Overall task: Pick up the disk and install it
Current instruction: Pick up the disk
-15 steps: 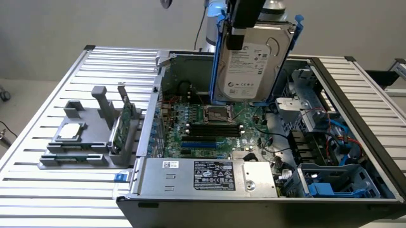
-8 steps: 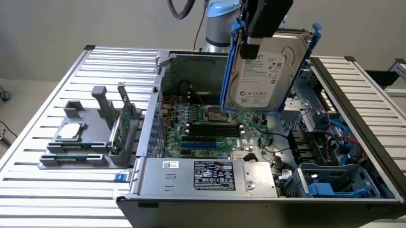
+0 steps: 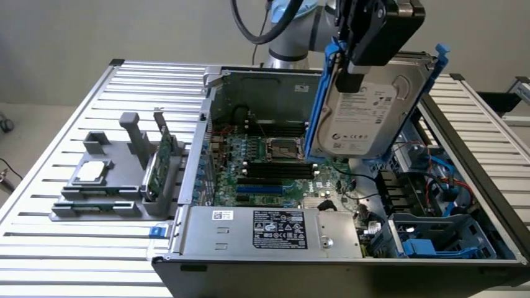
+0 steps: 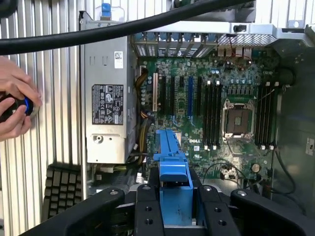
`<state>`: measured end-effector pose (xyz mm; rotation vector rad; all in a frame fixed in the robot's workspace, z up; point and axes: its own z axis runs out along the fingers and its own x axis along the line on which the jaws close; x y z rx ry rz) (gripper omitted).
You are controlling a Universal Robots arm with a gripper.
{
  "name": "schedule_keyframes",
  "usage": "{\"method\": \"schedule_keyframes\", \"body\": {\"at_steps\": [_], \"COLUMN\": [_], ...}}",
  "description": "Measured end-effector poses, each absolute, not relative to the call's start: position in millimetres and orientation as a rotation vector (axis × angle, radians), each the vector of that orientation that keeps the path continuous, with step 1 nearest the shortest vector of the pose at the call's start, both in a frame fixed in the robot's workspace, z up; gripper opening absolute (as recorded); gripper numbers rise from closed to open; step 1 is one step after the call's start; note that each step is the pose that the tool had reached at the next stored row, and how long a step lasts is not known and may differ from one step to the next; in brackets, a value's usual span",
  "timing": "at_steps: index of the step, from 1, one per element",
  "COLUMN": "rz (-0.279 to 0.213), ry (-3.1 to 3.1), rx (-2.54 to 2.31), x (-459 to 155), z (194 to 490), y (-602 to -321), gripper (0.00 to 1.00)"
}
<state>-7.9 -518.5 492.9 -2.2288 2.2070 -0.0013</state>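
The disk, a silver-grey hard drive with a white label in a blue carrier, hangs tilted on edge in the air above the open computer case. My gripper is shut on its upper part, coming down from the arm at the top of the exterior view. In the wrist view the blue carrier sticks out between the black fingers of my gripper, over the motherboard.
Inside the case lie the power supply and a blue drive bay at the exterior view's right. A grey fixture holds a square chip and a green card. A person's hand holds a small black object.
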Motion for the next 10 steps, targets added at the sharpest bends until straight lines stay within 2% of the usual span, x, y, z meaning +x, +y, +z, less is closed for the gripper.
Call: {"method": "schedule_keyframes", "body": {"at_steps": [10], "rz": [-0.001], "ry": [2.207], "rx": [-2.229], "x": [18.4], "z": [490.2], "y": [-547.6], "gripper": [0.33]}}
